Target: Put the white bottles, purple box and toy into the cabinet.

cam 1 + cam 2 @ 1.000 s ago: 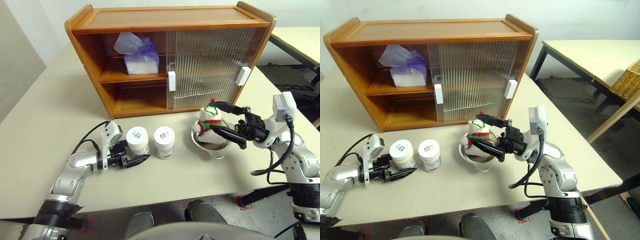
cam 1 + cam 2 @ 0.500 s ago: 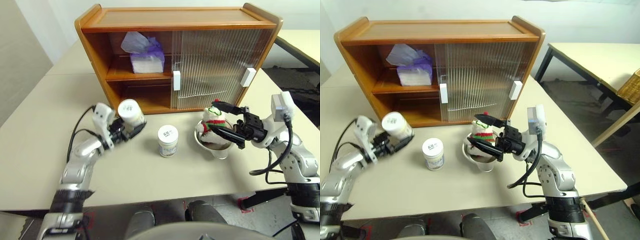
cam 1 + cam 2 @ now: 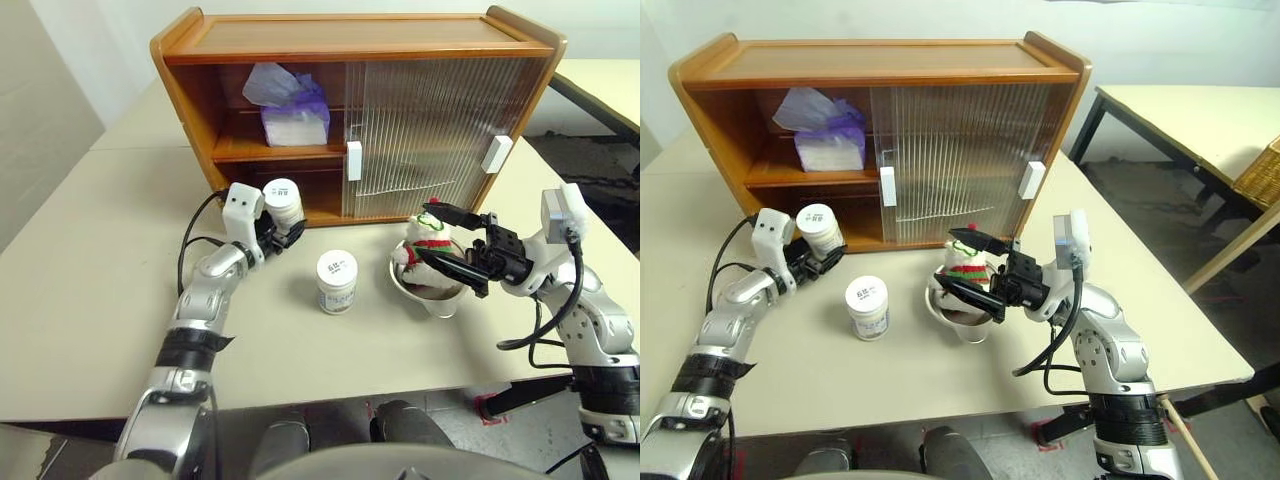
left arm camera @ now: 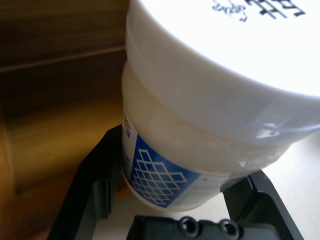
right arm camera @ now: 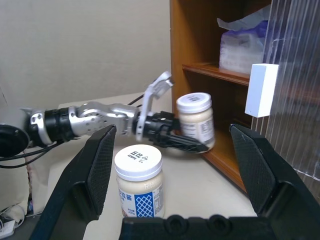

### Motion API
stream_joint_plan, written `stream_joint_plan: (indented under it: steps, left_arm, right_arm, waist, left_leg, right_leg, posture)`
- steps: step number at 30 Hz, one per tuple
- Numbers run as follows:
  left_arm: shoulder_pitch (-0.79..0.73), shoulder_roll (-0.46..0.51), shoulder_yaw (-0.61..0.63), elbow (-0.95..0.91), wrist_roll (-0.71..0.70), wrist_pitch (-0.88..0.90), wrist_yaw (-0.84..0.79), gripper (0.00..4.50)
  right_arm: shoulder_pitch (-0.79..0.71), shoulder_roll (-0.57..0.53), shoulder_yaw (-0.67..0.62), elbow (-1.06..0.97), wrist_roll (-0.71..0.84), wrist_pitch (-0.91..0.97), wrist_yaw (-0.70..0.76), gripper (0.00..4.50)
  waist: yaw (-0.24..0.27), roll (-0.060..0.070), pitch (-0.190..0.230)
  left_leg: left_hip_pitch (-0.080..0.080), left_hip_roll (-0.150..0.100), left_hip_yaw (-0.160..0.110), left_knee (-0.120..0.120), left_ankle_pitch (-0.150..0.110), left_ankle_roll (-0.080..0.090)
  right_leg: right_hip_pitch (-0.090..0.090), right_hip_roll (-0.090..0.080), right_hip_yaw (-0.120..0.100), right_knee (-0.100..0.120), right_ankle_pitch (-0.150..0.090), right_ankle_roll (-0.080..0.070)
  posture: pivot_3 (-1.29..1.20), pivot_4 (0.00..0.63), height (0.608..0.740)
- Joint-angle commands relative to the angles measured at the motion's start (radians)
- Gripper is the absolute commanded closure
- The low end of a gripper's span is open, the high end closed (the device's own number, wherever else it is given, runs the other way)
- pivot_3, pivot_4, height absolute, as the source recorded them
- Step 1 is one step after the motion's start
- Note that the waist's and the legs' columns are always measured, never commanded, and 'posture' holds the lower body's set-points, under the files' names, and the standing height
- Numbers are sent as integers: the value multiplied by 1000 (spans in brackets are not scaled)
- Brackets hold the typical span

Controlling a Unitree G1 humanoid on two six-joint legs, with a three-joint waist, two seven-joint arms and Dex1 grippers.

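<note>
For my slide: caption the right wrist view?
Left gripper carries a white plastic jar toward the wooden cabinet.

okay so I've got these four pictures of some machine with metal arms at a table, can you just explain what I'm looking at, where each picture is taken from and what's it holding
It is a humanoid robot with two arms, each ending in a two-fingered black gripper. Two pictures come from cameras in its head, looking down over its arms. The other two come from a camera on each wrist, looking along that gripper's fingers.

On the table stands a wooden cabinet with ribbed sliding doors. A purple box of tissues sits on its upper shelf.

The left gripper is closed on a white bottle, held up at the open lower shelf. The left wrist picture shows that jar gripped between the fingers.

A second white bottle stands on the table. Beside it, a snowman toy sits in a steel bowl. The right gripper is open, its fingers above the toy.
</note>
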Motion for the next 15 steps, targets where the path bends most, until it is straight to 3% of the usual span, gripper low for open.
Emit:
stream_joint_plan:
  steps: [1, 15]
  left_arm:
    - [-66, -16, 1, 73, 24, -37, 35, 1329]
    - [-273, -80, 16, 409, 56, -118, 165, 1329]
  right_arm:
    - [-6, 6, 3, -1, -7, -9, 2, 0]
    - [17, 7, -6, -16, 2, -12, 9, 0]
  waist:
    - [0, 0, 0]
    - [-3, -1, 1]
  left_leg:
    - [0, 0, 0, 1, 0, 0]
    - [1, -2, -1, 7, 0, 2]
  right_leg:
    - [1, 0, 0, 0, 0, 0]
    - [5, 0, 1, -1, 0, 5]
  posture:
    - [-188, 1, 740]
    - [-208, 2, 740]
